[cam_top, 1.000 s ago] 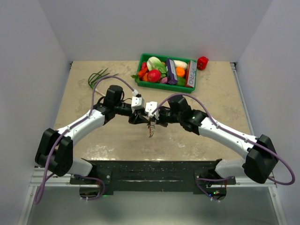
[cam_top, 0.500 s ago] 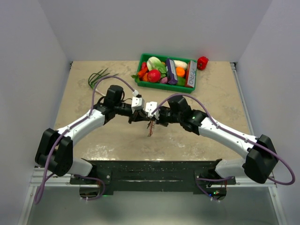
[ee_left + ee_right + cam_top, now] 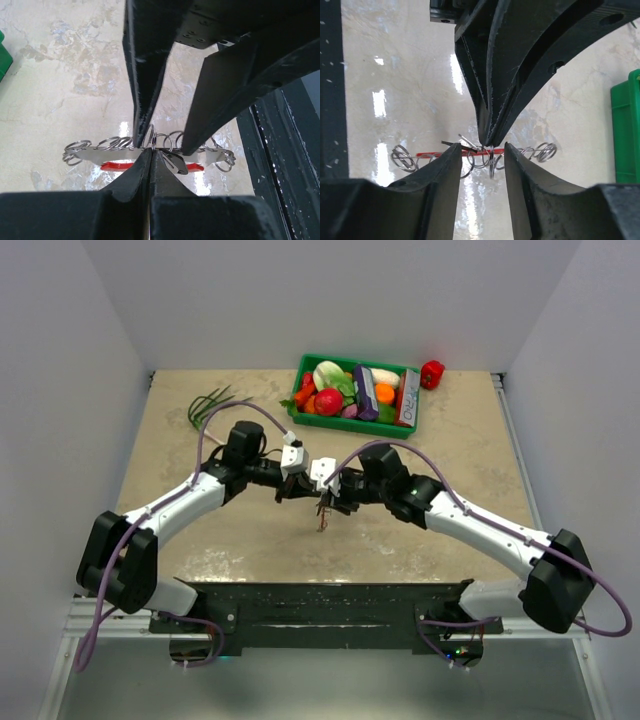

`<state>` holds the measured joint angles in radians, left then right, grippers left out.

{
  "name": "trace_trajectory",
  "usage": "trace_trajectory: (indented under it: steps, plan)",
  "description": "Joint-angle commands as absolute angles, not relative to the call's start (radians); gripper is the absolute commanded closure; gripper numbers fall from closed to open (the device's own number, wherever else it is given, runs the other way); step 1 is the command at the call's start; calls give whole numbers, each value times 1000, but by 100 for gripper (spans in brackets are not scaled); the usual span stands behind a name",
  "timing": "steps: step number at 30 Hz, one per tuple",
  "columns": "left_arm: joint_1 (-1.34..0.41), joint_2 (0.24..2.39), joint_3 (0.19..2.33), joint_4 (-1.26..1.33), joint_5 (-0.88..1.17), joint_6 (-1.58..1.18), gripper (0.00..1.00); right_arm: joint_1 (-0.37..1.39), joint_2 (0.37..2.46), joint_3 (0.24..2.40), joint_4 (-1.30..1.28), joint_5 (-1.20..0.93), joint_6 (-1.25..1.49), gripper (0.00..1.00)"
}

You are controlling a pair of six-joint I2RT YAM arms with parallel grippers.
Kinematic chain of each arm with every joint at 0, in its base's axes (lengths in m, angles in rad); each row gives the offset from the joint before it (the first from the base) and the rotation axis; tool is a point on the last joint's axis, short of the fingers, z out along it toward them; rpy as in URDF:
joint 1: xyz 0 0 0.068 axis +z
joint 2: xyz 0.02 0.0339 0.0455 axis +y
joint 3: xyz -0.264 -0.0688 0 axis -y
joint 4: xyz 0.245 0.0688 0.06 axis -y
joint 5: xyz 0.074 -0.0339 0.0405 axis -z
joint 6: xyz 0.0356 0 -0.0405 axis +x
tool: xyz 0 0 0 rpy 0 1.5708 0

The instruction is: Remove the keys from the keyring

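The bunch hangs between the two arms just below the centre of the top view. In the left wrist view it runs as a low band across the middle of the frame: the thin silvery wire keyring [image 3: 111, 144] with its looped coils, the small flat silvery metal keys [image 3: 176, 164] lying along it, one of them black-headed, and the red curved plastic tag [image 3: 116, 165] underneath. The left gripper [image 3: 151, 154] is clenched, its tips meeting on the keyring at the lower centre of that view, so it serves as the anchor. The right gripper [image 3: 481, 150] is released. In its own wrist view the two fingers stand apart at the lower centre, one on either side of the left gripper's closed point, grasping nothing. The step in hand looks to be the right arm taking hold of a key, and doing it well means picking one key rather than a loop of wire. I would bring the right fingers onto the head or blade of a single key, close beside the left tips but not on them, and close across its flat faces so it cannot swivel. The key should then be worked along the coil toward the wire's free end with the left grip firm, since a hard tug would only drag the whole bunch. Which loop each key sits on is too tangled to tell, but the bunch clearly hangs clear of the pale marbled tabletop [image 3: 60, 90] beneath.
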<state>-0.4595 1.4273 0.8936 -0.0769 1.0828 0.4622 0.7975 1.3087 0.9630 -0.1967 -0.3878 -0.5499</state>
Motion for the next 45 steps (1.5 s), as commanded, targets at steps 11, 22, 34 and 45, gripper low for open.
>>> trace_trajectory:
  steps: [11, 22, 34, 45]
  plan:
    - [-439, 1401, 885, 28, 1230, 423, 100, 564, 1170, 1031, -227, -856, -433, 45]
    - [-439, 1388, 926, 60, 1264, 380, 100, 563, 1187, 1045, -360, -993, -545, 52]
    - [-439, 1405, 1038, -29, 1322, 384, 100, 537, 1186, 1023, -344, -992, -538, 57]
    - [-439, 1396, 1098, -190, 1384, 463, 100, 537, 1224, 1028, -364, -1000, -558, 57]
